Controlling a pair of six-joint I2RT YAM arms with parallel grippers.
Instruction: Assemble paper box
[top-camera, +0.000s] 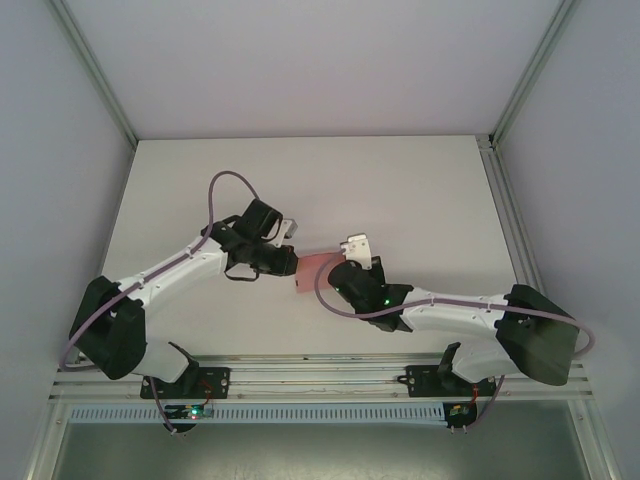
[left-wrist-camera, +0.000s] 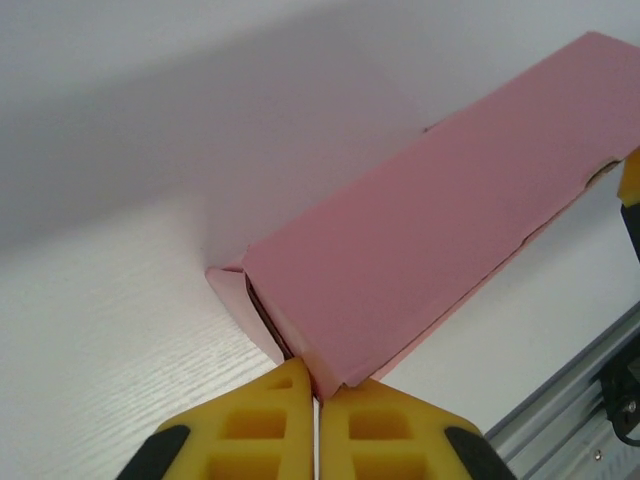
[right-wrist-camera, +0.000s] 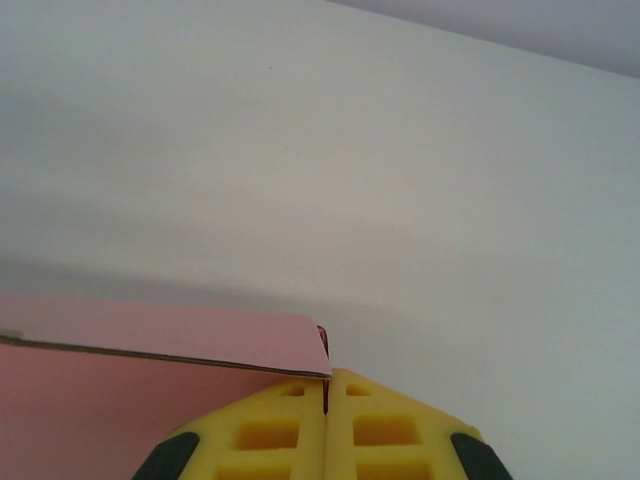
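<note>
**A:** Two tools on one box, is it so?

**B:** Yes. The left tool (left-wrist-camera: 316, 385) is closed, pads nearly together, on one end corner of the pink box (left-wrist-camera: 430, 230). The right tool (right-wrist-camera: 327, 378) is pinched shut on the thin edge at the opposite end.

**A:** Why hold it from both ends?

**B:** I think thin card bends easily, so a grip at each end keeps it steady for folding. The box looks opened out, with faces at an angle. A small flap (left-wrist-camera: 228, 285) sticks out beside the corner that the left tool holds, so I judge the assembly is at an early step.

**A:** Does it lie on the counter (top-camera: 400, 190)?

**B:** It is over it, but I cannot tell if it touches.

**A:** And the room?

**B:** The counter is white with fine wood grain. Pale walls (top-camera: 60, 150) stand beyond the box and at both sides of it, with aluminium posts (top-camera: 100, 75). A metal rail (top-camera: 320, 385) runs on its near side.
</note>
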